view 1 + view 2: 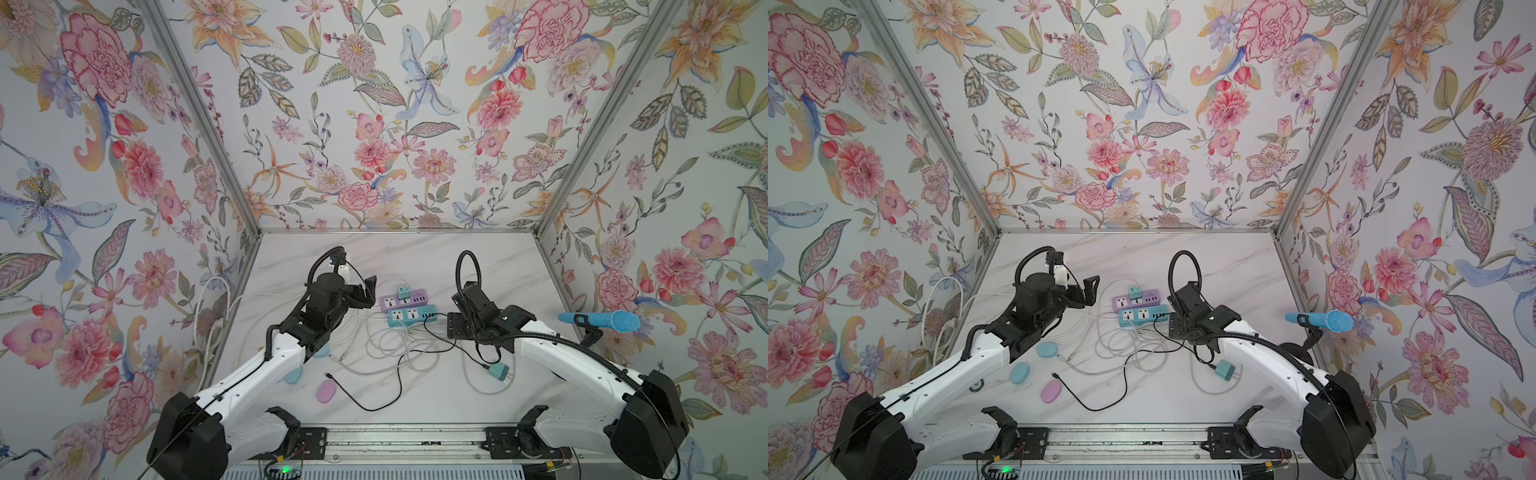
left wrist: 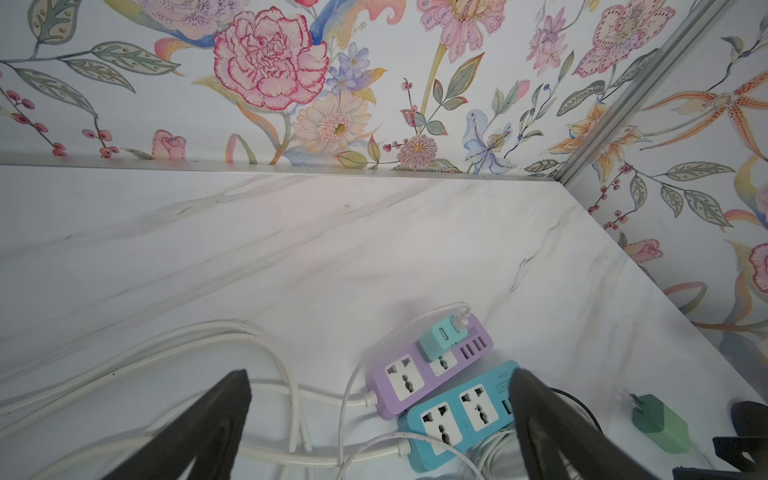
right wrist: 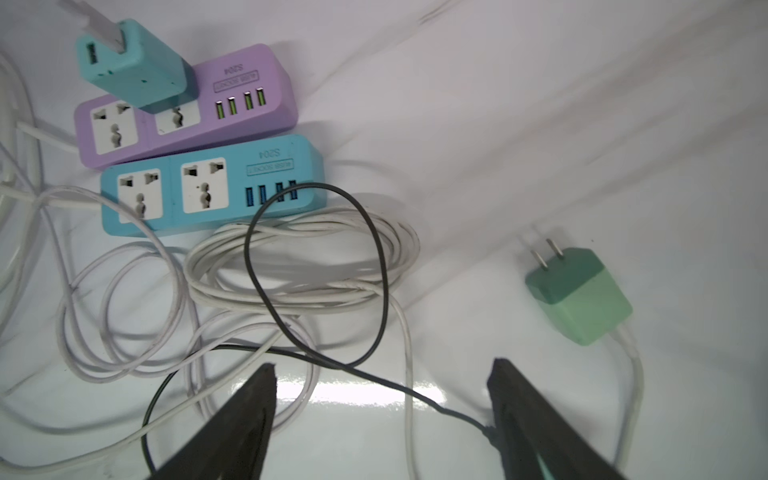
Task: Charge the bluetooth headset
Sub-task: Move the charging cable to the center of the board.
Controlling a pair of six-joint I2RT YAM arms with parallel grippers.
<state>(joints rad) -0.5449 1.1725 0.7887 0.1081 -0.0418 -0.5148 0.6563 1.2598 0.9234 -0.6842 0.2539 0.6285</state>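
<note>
Noting both pairs of jaws wide apart, nothing gripped. Black cable (image 3: 385, 282) crossing the right gap, thickened end at one right jaw; loop draped over blue strip (image 3: 208, 187). Small plug (image 1: 328, 375) well behind left jaws, just beside pink case (image 1: 327, 392), presumably the headset: smooth oval, long axis roughly toward plug. Nearer: left arm (image 1: 266, 365).

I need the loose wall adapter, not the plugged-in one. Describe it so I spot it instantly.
Start at the purple power strip and blue power strip side by side mid-table. Move toward the robot's base, beside the right arm: the green adapter lies on the marble, white cable at its tail. Unlike the teal adapter plugged into the purple strip, its two prongs are bare.
</note>
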